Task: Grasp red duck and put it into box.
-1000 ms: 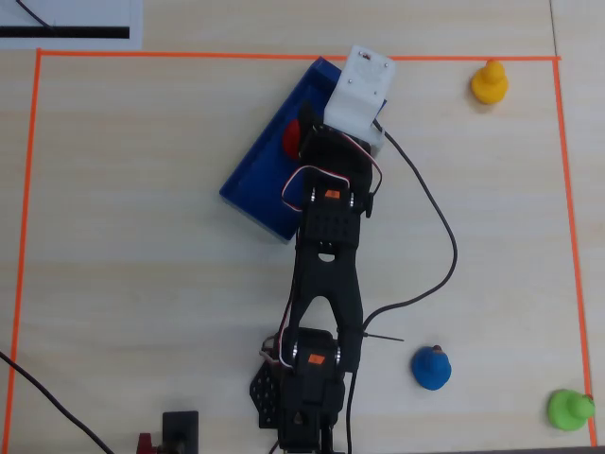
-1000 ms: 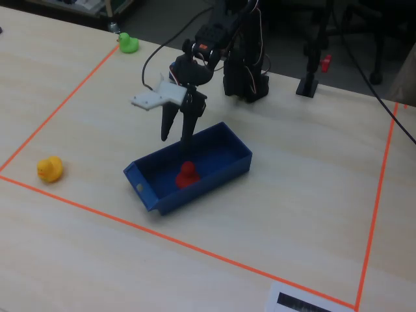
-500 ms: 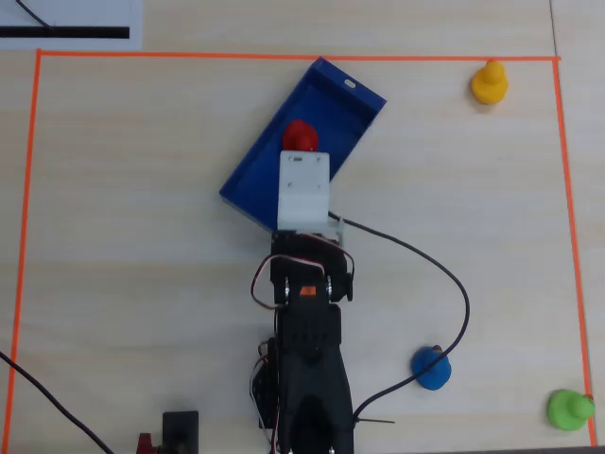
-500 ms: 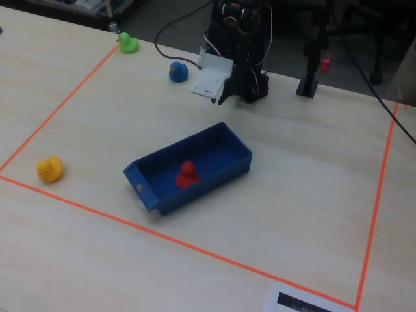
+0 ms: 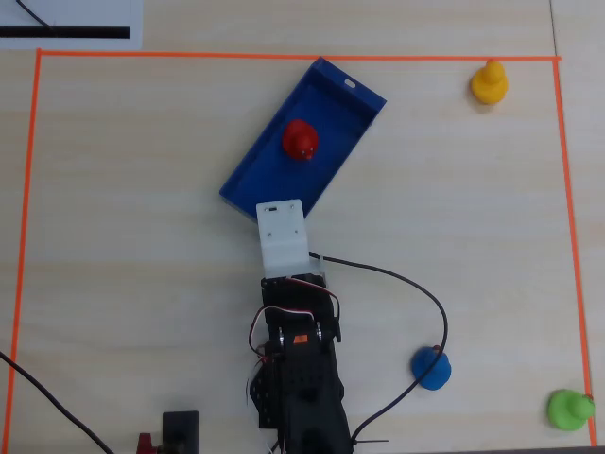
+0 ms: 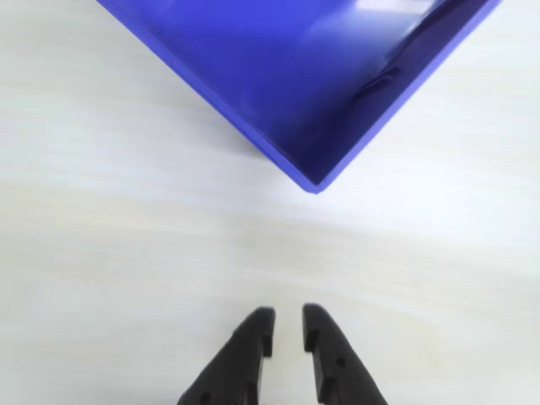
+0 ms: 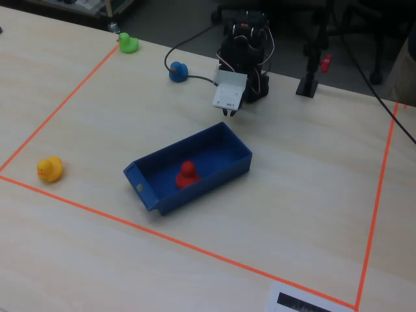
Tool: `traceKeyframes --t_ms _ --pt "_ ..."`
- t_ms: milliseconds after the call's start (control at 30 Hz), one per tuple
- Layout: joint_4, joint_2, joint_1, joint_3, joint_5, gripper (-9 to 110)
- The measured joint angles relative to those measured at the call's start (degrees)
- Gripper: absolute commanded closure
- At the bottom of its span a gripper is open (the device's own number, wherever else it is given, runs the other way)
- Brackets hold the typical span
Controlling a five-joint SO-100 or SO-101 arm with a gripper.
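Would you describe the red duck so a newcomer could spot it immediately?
Inside the orange tape outline lies a long blue box. The red duck sits within it, the only toy in the box; the yellow, blue and green ones rest on bare table.

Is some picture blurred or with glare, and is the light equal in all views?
Wrist view: the box looks soft and smeared, with pale glare streaks on its floor; the pincer is sharper. Overhead view: even, bright light, red duck crisp. Fixed view: table well lit, background behind the arm dark.
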Motion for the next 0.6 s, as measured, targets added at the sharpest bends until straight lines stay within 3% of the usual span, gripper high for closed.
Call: traceKeyframes --t_ms 600 --pt "-1.1 1.8 3.1 7.9 -0.9 101"
